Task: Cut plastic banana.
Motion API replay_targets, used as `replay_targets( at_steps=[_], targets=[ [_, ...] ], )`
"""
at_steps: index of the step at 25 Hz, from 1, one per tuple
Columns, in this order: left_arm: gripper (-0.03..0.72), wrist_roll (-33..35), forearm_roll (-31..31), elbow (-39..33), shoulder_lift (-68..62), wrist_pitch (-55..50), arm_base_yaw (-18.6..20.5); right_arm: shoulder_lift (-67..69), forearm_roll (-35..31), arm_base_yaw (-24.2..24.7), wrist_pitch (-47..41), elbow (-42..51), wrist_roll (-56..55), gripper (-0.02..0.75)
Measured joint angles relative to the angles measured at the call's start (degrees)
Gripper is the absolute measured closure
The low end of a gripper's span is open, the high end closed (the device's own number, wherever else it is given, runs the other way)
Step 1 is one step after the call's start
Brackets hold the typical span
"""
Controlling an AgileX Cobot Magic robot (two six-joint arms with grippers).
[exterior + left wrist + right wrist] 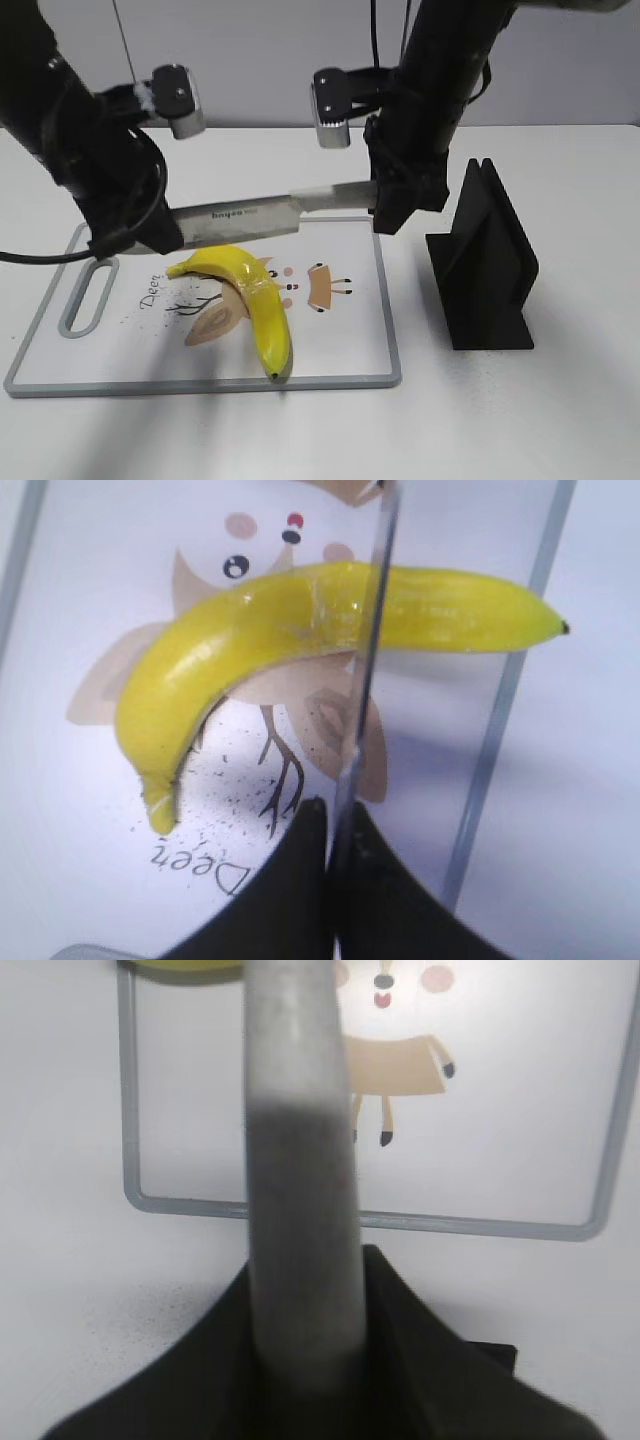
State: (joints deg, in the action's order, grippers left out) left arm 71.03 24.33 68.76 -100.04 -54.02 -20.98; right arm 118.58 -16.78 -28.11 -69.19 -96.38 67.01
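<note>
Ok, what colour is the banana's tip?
Dark, nearly black, on the bright yellow banana; the left wrist view shows it best.

Slanted front view; two downward wrist close-ups

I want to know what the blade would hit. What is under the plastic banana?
The plastic banana lies on a white cutting board, over its printed cartoon animal. The part of the drawing beneath the banana is covered. The knife hangs above it.

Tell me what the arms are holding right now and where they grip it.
Both hold one knife above the banana: the left tool pinches the blade end, the right tool grips the other end, seemingly the handle.
</note>
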Motion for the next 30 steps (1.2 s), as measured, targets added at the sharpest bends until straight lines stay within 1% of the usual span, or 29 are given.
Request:
replay_targets(
  at_steps=[7, 12, 14, 15, 17, 19, 21, 22, 23, 26, 30],
  targets=[
    [0.696, -0.91, -0.47, 0.0, 11.24, -0.27, 0.05, -4.8, -0.3, -0.07, -1.46, -5.1, 0.73, 0.524],
    [0.694, -0.91, -0.53, 0.0, 12.12, 0.58, 0.05, -5.2, -0.61, -0.07, -1.51, -6.06, 0.91, 0.524],
    [0.666, -0.95, -0.58, 0.0, 11.99, 0.73, 0.05, -5.2, -0.61, -0.07, -1.51, -6.06, 0.91, 0.524],
    [0.628, -0.97, -0.58, 0.0, 11.99, 1.02, 0.05, -5.2, -0.76, -0.07, -1.51, -6.06, 0.82, 0.524],
    [0.514, -1.1, 0.17, 0.0, 11.99, 2.31, 0.05, -5.2, -2.04, -0.07, -1.51, -6.06, 0.47, 0.532],
    [0.343, -1.15, 0.82, 0.0, 11.99, 3.39, 0.05, -5.2, -2.93, -0.21, -1.51, -6.06, -0.19, 0.54],
    [0.19, -1.21, 1.47, 0.0, 11.99, 5.11, 0.0, -5.2, -3.47, -0.26, -1.44, -6.12, -1.2, 0.545],
    [0.125, -1.21, 1.74, 0.0, 11.99, 6.12, -0.06, -5.2, -3.52, -0.26, -1.24, -6.19, -1.55, 0.546],
    [0.083, -1.21, 1.88, 0.0, 11.99, 7.5, -0.06, -5.2, -3.52, -0.26, -1.13, -6.19, -1.83, 0.547],
    [0.041, -1.33, 1.95, 0.0, 11.99, 11.72, -0.06, -5.2, -3.14, -0.26, -1.13, -6.19, -2.12, 0.547],
    [0.036, -1.93, 1.4, 0.0, 12.19, 15.7, -0.06, -5.2, -2.34, -0.26, -1.12, -6.19, -3.11, 0.547]
  ],
)
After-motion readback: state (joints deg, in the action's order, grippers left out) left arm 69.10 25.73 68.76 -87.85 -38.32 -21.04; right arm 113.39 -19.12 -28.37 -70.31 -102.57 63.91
